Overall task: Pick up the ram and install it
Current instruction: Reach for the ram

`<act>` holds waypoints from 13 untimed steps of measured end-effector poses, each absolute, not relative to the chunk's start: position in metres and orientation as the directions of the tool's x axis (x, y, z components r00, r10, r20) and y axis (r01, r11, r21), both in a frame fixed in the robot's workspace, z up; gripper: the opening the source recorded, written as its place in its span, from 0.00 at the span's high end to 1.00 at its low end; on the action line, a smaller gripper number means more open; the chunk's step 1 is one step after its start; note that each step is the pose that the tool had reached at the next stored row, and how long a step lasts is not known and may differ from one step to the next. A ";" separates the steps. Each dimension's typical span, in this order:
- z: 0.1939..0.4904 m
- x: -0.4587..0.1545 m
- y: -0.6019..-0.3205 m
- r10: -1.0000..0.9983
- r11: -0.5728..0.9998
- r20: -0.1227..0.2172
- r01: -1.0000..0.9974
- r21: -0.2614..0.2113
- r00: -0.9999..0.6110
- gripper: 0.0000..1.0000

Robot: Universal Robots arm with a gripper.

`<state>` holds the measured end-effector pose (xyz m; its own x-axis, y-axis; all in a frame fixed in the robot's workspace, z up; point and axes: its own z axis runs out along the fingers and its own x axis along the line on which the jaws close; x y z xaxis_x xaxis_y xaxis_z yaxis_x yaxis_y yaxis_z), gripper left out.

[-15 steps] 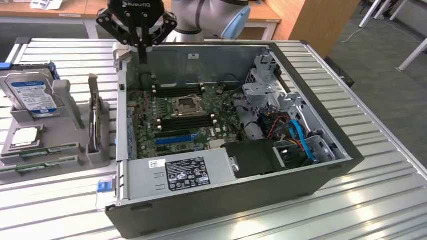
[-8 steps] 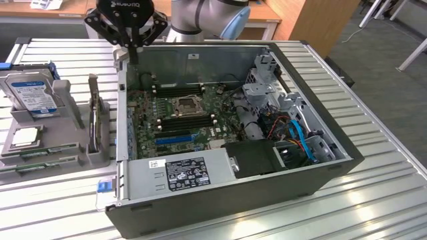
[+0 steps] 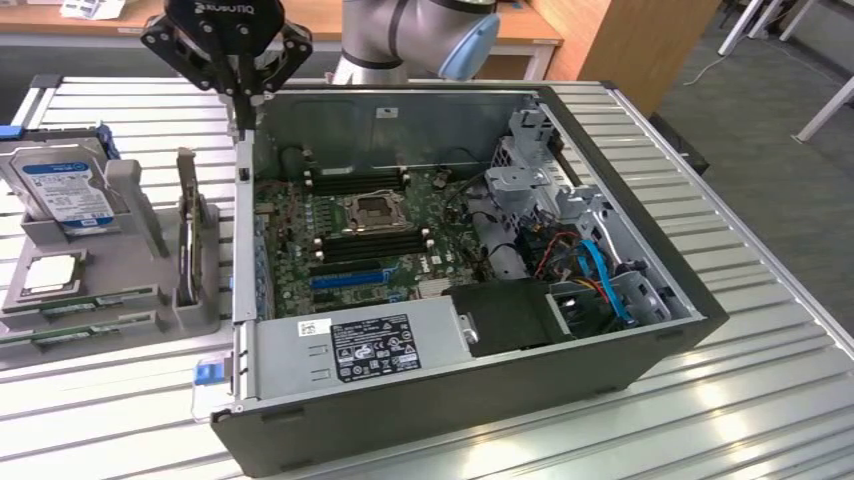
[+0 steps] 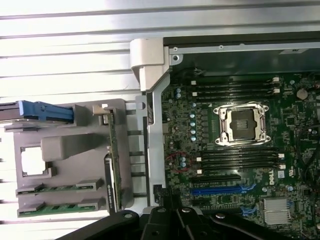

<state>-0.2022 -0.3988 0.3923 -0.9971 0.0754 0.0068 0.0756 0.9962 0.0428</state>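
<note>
Two ram sticks [image 4: 55, 188] lie flat in a grey holder [image 4: 65, 150] on the counter [image 3: 761, 400], well apart from the ROBOTIQ-marked gripper [image 3: 248, 92], which hangs closed and empty over the computer case [image 3: 534, 400] edge; the motherboard [image 4: 300, 165] reads DELL.

Ribbed metal table [image 3: 774, 380] w/ open PC case [image 3: 534, 400] (lid off) & grey parts rack [image 3: 134, 300]

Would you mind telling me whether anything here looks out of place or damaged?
Nothing stands out. Both ram sticks rest in the grey holder, and the open case and its board look intact.
</note>
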 end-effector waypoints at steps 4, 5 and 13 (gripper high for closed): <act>0.392 -0.211 -0.399 0.075 0.996 0.012 0.076 0.042 -0.997 0.90; 0.392 -0.213 -0.399 0.075 0.996 0.013 0.076 0.042 -0.997 0.90; 0.392 -0.229 -0.399 0.075 0.996 0.022 0.076 0.042 -0.997 0.90</act>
<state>-0.2293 -0.3989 0.3917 -0.9969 0.0752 0.0219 0.0761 0.9962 0.0417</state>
